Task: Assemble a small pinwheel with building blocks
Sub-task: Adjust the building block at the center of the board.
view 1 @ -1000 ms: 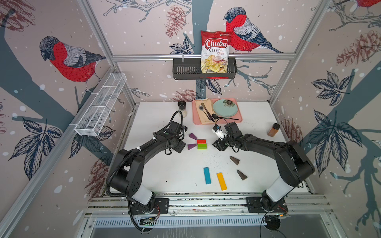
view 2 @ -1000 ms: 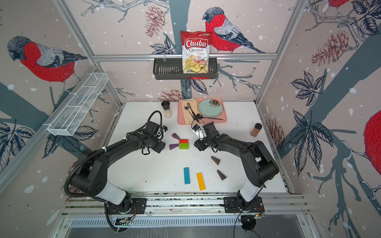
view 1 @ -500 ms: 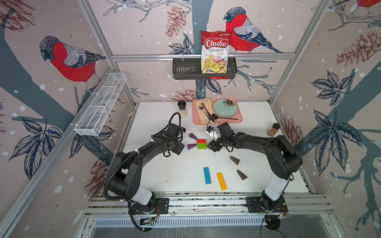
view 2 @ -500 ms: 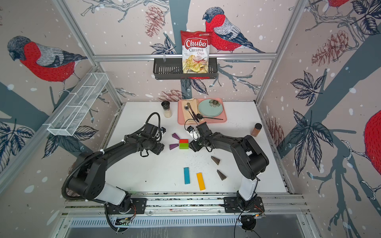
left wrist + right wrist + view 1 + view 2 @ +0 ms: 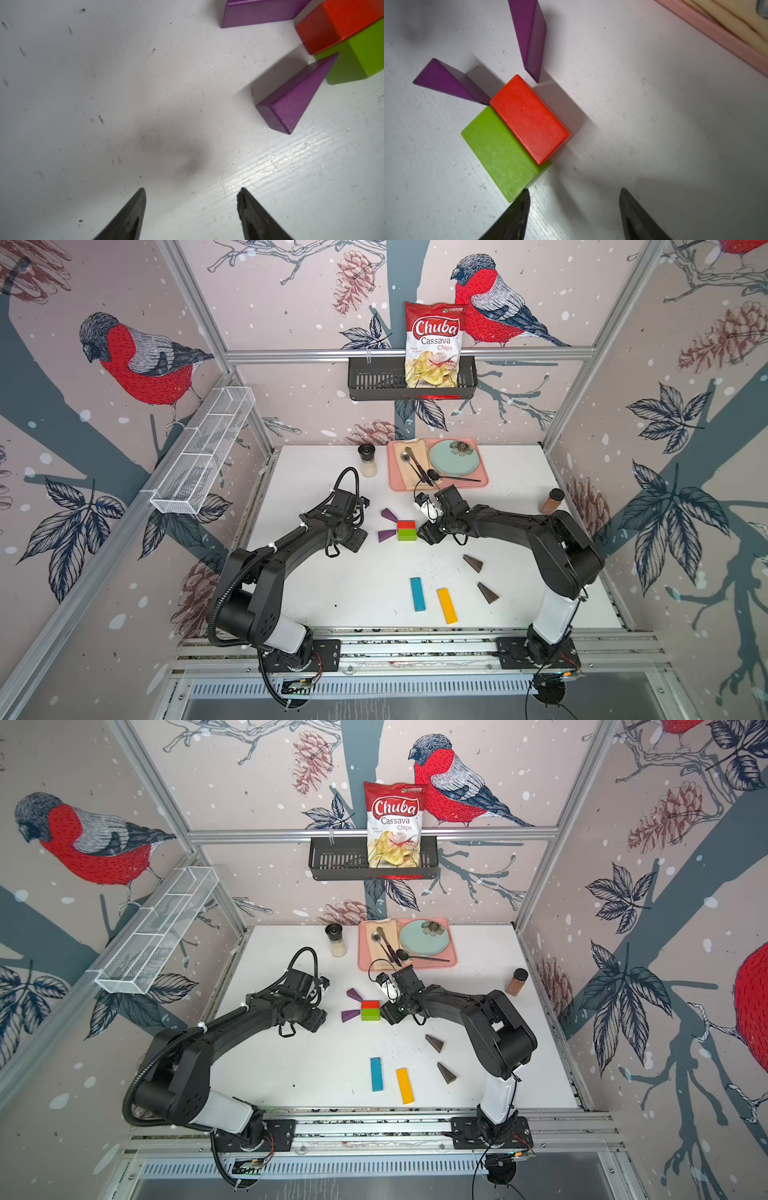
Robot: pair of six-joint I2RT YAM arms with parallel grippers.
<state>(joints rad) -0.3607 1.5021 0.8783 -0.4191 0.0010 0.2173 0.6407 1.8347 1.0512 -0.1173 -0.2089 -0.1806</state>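
Landmark: hub (image 5: 406, 529), i.e. red brick (image 5: 529, 118) and green brick (image 5: 500, 149) side by side, long faces touching, mid-table (image 5: 311, 593).

Left gripper (image 5: 191, 190): left of hub, beyond the purple wedges. Jaws moderately apart, nothing between them, only bare table below. Touches no block. In a top view it sits low over the table (image 5: 355, 537).

Purple wedges: both left of hub, thin tips pointing at it, fanned apart.
- Far wedge (image 5: 389, 514): tip just beside the red brick's corner; contact not clear.
- Near wedge (image 5: 386, 535): tip meets hub at about the red/green seam (image 5: 446, 81).

Right gripper (image 5: 574, 190): just right of hub, low. Jaws moderately apart, gap empty. One fingertip (image 5: 521, 205) lies at the green brick's end corner; touching or just short, cannot tell. The other finger is over bare table, away from hub.

Loose blocks, all nearer the robot than hub and well apart from it:
- Blue bar (image 5: 418, 594) and yellow bar (image 5: 447, 605), flat, side by side, not touching.
- Two brown wedges (image 5: 473, 563) (image 5: 488, 593), right of the bars, apart from each other.
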